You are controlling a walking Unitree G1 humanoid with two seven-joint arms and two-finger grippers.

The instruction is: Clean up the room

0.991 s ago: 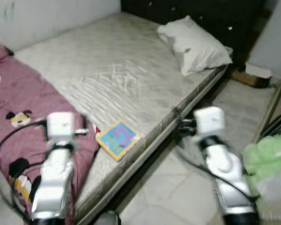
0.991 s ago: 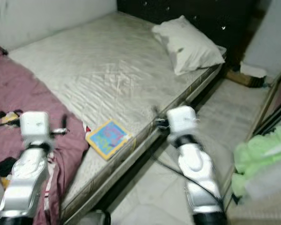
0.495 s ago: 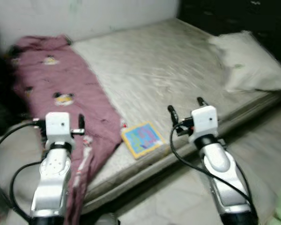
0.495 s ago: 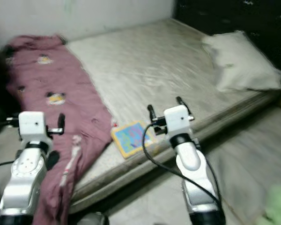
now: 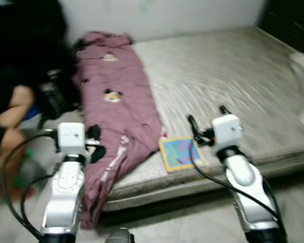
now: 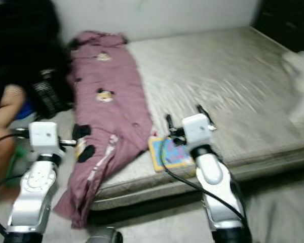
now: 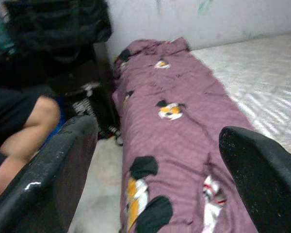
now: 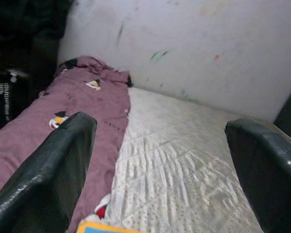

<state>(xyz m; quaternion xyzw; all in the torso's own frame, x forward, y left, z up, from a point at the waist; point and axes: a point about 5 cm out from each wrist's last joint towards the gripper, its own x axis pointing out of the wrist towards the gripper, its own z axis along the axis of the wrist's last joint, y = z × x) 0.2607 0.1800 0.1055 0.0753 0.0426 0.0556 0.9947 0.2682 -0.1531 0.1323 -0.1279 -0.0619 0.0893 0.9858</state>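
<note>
Pale grey quilted fabric covers the wide bare mattress that takes up most of the room, its long edge running across in front of the robot above a light tiled floor. A plain whitish wall stands behind the bed, marked with a few faint smudges of colour in the right wrist view. A mauve-pink blanket printed with cartoon mouse figures lies in a long strip down the left part of the mattress, and its lower end hangs over the edge toward the floor. Just beside that blanket, near the mattress's front edge, lies a flat square picture book with a yellow border and blue cover. A white pillow sits at the far right of the bed, blurred. On the left, a person in dark clothing sits low beside the bed, one bare leg bent.

The left gripper hovers off the bed's edge above the hanging blanket, fingers spread wide and empty. The right gripper hangs over the mattress just above the book, fingers likewise wide apart, gripping nothing.
</note>
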